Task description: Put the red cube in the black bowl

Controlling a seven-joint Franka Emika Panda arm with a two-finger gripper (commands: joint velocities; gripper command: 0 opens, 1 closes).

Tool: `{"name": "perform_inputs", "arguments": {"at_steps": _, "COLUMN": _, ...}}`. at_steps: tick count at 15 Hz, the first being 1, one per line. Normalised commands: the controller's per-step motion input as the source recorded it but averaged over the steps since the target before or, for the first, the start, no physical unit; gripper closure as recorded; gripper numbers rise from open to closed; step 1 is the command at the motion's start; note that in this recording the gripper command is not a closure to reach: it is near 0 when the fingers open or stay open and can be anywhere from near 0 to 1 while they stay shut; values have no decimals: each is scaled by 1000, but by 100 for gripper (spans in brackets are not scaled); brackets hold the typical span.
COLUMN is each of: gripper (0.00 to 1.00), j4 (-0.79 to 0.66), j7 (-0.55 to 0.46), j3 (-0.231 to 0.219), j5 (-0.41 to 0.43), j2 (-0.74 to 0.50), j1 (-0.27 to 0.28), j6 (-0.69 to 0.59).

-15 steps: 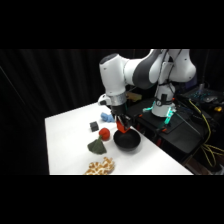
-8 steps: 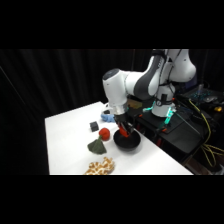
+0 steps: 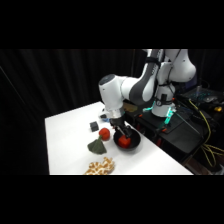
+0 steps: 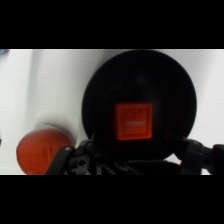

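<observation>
Your tool (image 3: 123, 134) hangs low over the black bowl (image 3: 134, 146) in the side view, its tip at the bowl's mouth, and the wrist view shows its fingers apart, not clamped on anything. From the side you see only an orange-red patch inside the bowl; the wrist view gives you more: the red cube (image 4: 132, 122) sits with a square face up in the middle of the bowl's hollow (image 4: 100, 95), directly ahead of the tool's black linkage (image 4: 125, 160) at the bottom edge. That view also shows the red ball (image 4: 40, 150) on the white tabletop (image 4: 50, 85) just beside the bowl. Only the side view shows you the ball (image 3: 104, 133) with a dark grey cube (image 3: 94, 126) behind it, a dark green lump (image 3: 96, 146) in front, and a tan, patterned object (image 3: 101, 167) near the tabletop's front edge.
</observation>
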Motion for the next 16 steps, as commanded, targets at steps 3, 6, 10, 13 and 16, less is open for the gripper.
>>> {"name": "perform_inputs", "arguments": {"at_steps": 3, "gripper": 0, "j4": 42, "j7": 112, "j3": -11, "j5": -167, "j2": -228, "j1": -14, "j6": -301}}
{"name": "perform_inputs", "arguments": {"at_steps": 6, "gripper": 0, "j4": 22, "j7": 183, "j3": -38, "j5": -162, "j2": -464, "j1": -7, "j6": -464}}
{"name": "perform_inputs", "arguments": {"at_steps": 10, "gripper": 0, "j4": 56, "j7": 111, "j3": -30, "j5": -56, "j2": -541, "j1": -34, "j6": -485}}
{"name": "perform_inputs", "arguments": {"at_steps": 13, "gripper": 0, "j4": 172, "j7": 98, "j3": -41, "j5": 15, "j2": -429, "j1": -48, "j6": -454}}
{"name": "perform_inputs", "arguments": {"at_steps": 16, "gripper": 0, "j4": 223, "j7": 94, "j3": -39, "j5": 10, "j2": -278, "j1": -44, "j6": -310}}
